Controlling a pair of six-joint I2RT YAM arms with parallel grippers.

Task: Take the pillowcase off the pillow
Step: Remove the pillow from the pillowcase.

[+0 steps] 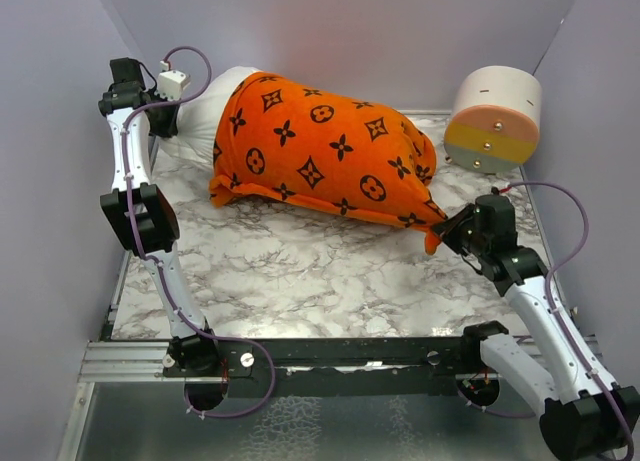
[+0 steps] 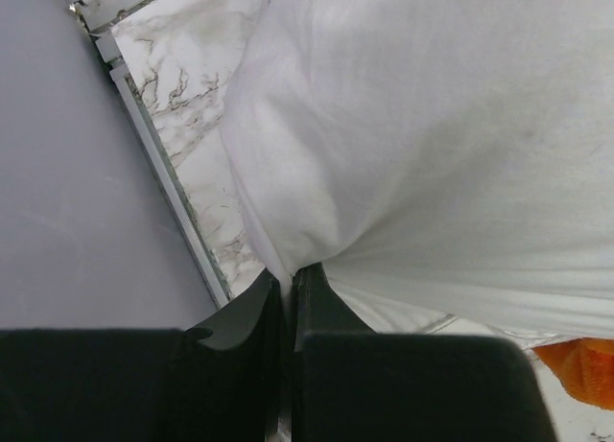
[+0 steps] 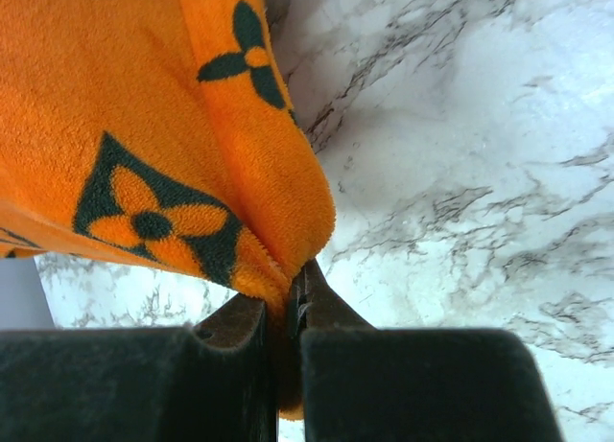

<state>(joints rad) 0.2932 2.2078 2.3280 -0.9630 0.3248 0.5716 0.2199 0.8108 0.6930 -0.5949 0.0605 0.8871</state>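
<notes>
Your left gripper (image 2: 288, 281) sits at the far left of the table (image 1: 300, 271), jaws pinched shut on a fold of the pillow (image 1: 205, 116). Its bare white end pokes out of the pillowcase (image 1: 320, 146) there. From the left wrist view the white cloth bunches right into the closed fingertips, with a scrap of orange showing at the lower right. Your right gripper (image 1: 447, 231) is on the right side, nearer you, clamped on the pointed near-right corner of the pillowcase, and the orange pile is squeezed between its jaws. The pillow lies across the far half of the table between the two grippers. Most of it is inside the orange, black-patterned pillowcase, and only the far-left end is uncovered. A white, orange and yellow cylinder (image 1: 493, 116) stands at the far right, apart from the pillow.
</notes>
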